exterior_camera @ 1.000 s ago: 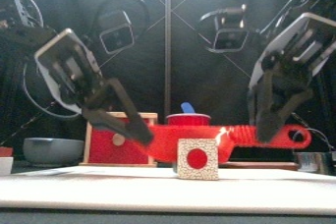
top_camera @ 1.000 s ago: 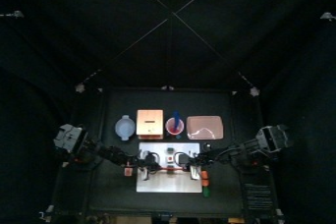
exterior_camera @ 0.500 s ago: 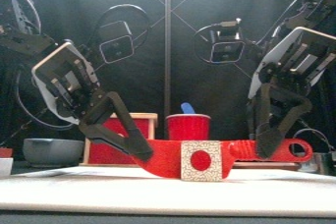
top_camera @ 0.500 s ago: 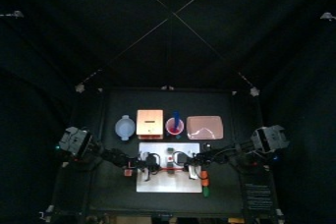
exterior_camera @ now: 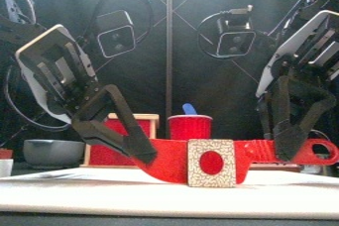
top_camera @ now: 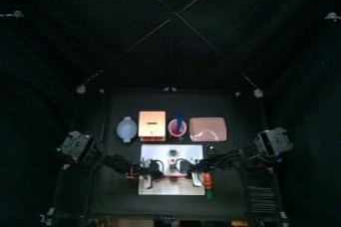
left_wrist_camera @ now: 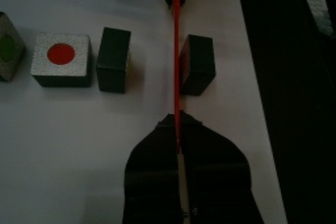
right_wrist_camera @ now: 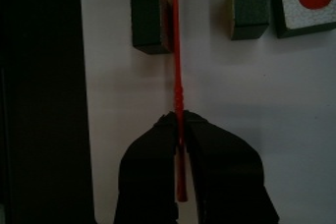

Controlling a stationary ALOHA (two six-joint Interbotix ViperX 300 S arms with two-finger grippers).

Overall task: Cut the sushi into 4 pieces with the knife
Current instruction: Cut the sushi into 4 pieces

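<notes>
Nearest the front edge, below and between the two claws, a red-centred piece (exterior_camera: 212, 163) of the sushi roll stands on the white cutting board (left_wrist_camera: 66, 149). Its speckled white face is turned to the front.

Just behind it the red knife (exterior_camera: 162, 157) runs across the board and is held at both ends. The left claw (left_wrist_camera: 175, 122) is pressed together on the blade end. The right claw (right_wrist_camera: 175, 120) pinches the knife near its looped handle. Seen from either wrist, the knife is a thin red line running straight out from that claw's tips toward the other claw.

One dark green block (left_wrist_camera: 197, 63) lies just beside that line on one side. A second dark green block (left_wrist_camera: 114, 59) lies on the other side, a little apart from the blade. The red-centred piece comes next beyond the second block, and another piece (left_wrist_camera: 7, 56) is only partly seen at the edge.

The board rests on the black worktop (left_wrist_camera: 302, 120).

Farther back, between the claws, stands a red cup (exterior_camera: 192, 128) with a blue knife (exterior_camera: 188, 108) in it. A wooden box (exterior_camera: 126, 136) with a red front sits behind the left claw. A blue-grey bowl (exterior_camera: 54, 151) lies out past that claw's outer side. A pink tray (top_camera: 208, 128) lies behind the right claw.
</notes>
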